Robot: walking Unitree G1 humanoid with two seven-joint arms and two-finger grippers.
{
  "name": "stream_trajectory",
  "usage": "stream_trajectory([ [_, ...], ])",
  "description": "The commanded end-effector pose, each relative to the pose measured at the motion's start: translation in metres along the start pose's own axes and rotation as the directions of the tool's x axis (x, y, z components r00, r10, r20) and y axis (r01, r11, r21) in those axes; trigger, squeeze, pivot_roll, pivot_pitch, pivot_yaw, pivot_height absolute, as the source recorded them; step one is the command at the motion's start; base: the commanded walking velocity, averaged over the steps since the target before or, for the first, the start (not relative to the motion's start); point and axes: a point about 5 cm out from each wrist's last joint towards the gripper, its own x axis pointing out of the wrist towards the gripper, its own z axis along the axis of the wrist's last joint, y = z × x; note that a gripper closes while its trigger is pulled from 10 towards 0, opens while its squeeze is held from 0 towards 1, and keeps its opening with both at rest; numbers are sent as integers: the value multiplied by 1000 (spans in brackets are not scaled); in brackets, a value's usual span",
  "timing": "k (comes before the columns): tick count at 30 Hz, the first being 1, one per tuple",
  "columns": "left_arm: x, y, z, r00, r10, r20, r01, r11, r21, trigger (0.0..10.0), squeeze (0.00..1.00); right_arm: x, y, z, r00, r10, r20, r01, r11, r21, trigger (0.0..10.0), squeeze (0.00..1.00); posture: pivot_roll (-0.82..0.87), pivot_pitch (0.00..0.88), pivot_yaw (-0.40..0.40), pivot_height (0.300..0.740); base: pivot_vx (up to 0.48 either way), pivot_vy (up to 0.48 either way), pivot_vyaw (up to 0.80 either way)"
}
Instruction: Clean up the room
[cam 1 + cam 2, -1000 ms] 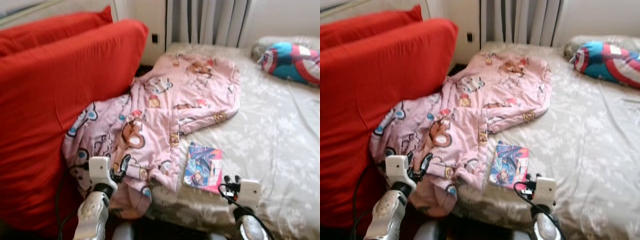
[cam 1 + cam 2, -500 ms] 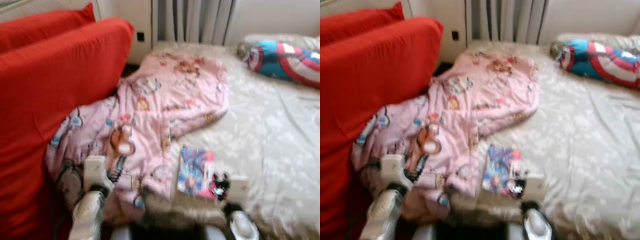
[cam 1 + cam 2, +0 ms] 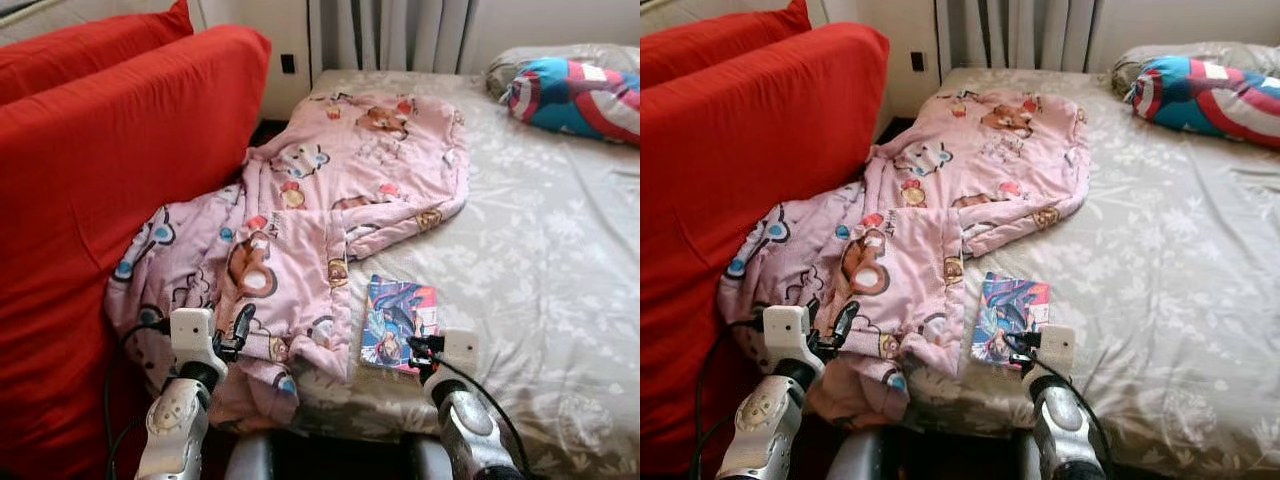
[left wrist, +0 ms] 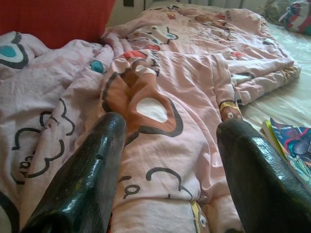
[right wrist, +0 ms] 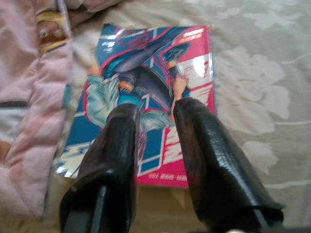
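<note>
A pink cartoon-print blanket [image 3: 320, 210] lies crumpled across the left of the bed, one end hanging off the near corner. A glossy comic book [image 3: 398, 322] lies flat on the sheet beside the blanket's edge. My left gripper [image 3: 238, 328] hovers well above the near part of the blanket [image 4: 160, 82], fingers [image 4: 92, 165] spread wide, open, holding nothing. My right gripper [image 3: 419, 348] is at the comic's near edge. In the right wrist view its fingers [image 5: 199, 145] stand a little apart just above the cover [image 5: 150, 63], open.
Big red cushions [image 3: 100, 170] wall in the left side, pressing against the blanket. The bed's beige flowered sheet [image 3: 540, 260] stretches to the right, with a blue, red and white shield-print pillow [image 3: 580, 85] at the far right. Grey curtains [image 3: 390, 30] and a wall socket [image 3: 288, 63] are behind.
The camera swayed and was blurred, and is now steady. My right gripper has shifted left, close to the comic's near edge. My left gripper stays over the blanket.
</note>
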Motion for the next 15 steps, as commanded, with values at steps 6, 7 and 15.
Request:
stream_trajectory([
  [6,-4,2,6,1000,-16,3,16,1000,15,10000,0,3,-7,3,996,-90,-25,92,994,55,10000,0,122,168,74,608,0,0,0],
  [7,-6,2,6,1000,-17,-1,17,1000,17,10000,0,4,-9,4,995,-97,-21,99,992,76,10000,0,123,174,75,608,0,0,0],
  [15,-19,7,2,1000,-2,-28,3,1000,23,10000,0,0,-25,2,987,-161,-26,163,976,146,10000,282,140,204,79,608,0,0,0],
])
